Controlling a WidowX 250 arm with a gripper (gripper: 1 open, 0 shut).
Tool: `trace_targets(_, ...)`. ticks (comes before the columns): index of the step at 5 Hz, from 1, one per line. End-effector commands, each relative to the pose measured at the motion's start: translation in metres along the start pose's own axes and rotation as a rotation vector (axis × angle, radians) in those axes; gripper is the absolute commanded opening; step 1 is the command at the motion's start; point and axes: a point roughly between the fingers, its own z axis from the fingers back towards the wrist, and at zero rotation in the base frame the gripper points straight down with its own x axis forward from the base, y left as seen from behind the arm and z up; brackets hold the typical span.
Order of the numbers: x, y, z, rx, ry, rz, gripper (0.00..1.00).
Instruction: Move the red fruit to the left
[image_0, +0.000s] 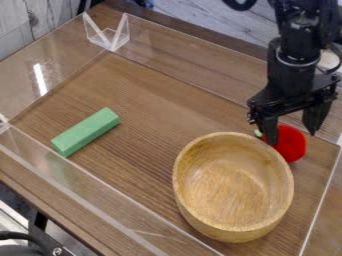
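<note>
the red fruit (289, 143) is seen at the right side of the table (147, 95), just beside the far right rim of the wooden bowl (234, 186). the hand (290, 120) is held right over the fruit, pointing almost straight down, with its dark fingers (261, 119) spread wide and nothing held between them. one finger is seen to the left of the fruit and one to the right, so the fruit lies just under the gap; whether it is touched yet cannot be told. the fruit is small, round, smooth and bright red, and a bit of green is seen at its top. being round, it has no long side, so it could be pinched from any way. the bowl is wide, round and made of pale wood with lines in it. a flat green block (86, 131) is laid far off to the left, where the fruit is meant to be taken. the table is brown wood with clear walls (54, 70) around it.
</note>
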Motion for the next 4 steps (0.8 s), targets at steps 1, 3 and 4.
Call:
trace_targets(1, 0.0012, -0.0140, 0.0117, -0.055, -0.029, -0.005, 1.00)
trace_targets(3, 0.0045, -0.0177, 0.0150, -0.088, -0.051, -0.018, 1.00)
trace_targets(4, 0.0057, -0.0186, 0.0157, -0.098, -0.066, -0.040, 1.00)
